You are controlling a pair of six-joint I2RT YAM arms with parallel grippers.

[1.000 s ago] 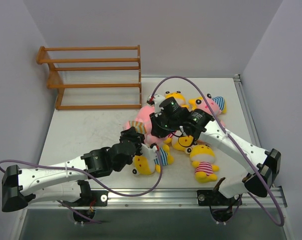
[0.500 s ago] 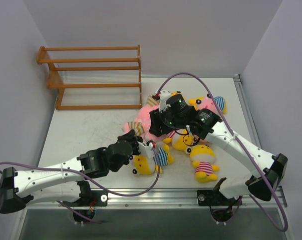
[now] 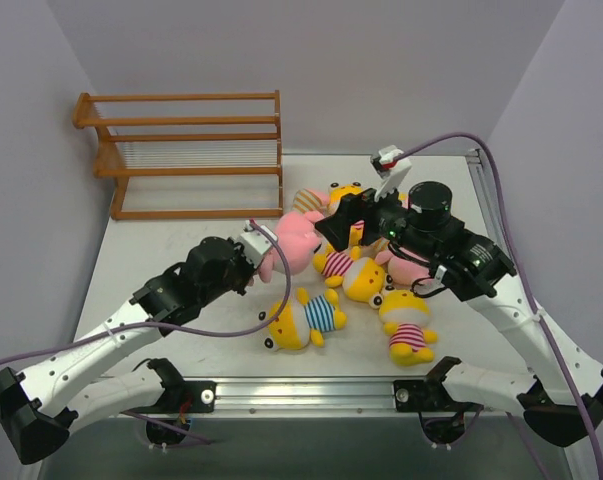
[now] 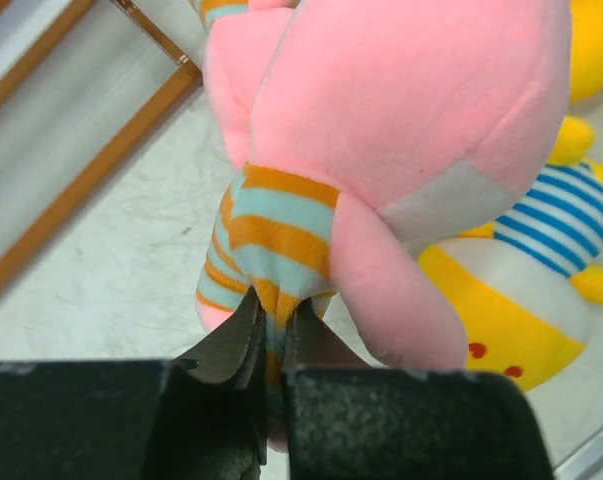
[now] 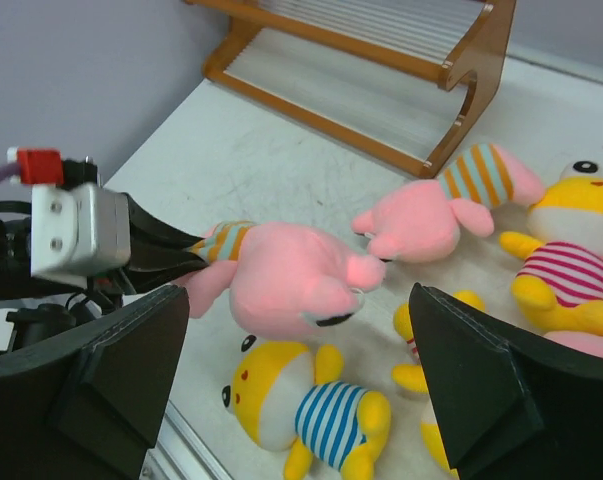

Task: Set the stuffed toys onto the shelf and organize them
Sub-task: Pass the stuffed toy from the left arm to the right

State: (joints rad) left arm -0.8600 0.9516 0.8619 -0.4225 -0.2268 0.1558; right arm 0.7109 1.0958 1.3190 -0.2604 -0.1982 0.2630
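Note:
My left gripper [image 3: 253,254] [image 4: 271,325] is shut on the tan-striped shirt of a pink stuffed toy [image 3: 291,240] [image 4: 401,110] [image 5: 281,275], holding it above the table. My right gripper [image 3: 343,222] [image 5: 299,295] hangs open just right of that toy, with nothing between its fingers. Below lies a yellow toy in a blue-striped shirt [image 3: 306,320] [image 5: 301,410]. Another pink toy [image 3: 309,200] [image 5: 431,215] lies near the shelf's right end. Yellow toys in pink-striped shirts [image 3: 409,335] [image 3: 343,268] lie under the right arm. The wooden shelf [image 3: 181,150] [image 5: 381,45] stands at the back left with no toys on it.
More toys are partly hidden under the right arm [image 3: 461,265], among them a pink one [image 3: 406,268]. A purple cable [image 3: 281,290] loops from the left wrist. Walls close in the table's back and sides, and a metal rail [image 3: 311,385] runs along the near edge.
The left gripper shut on the pink toy's shirt and held it above the table. The right gripper opened, rose and drew back to the right.

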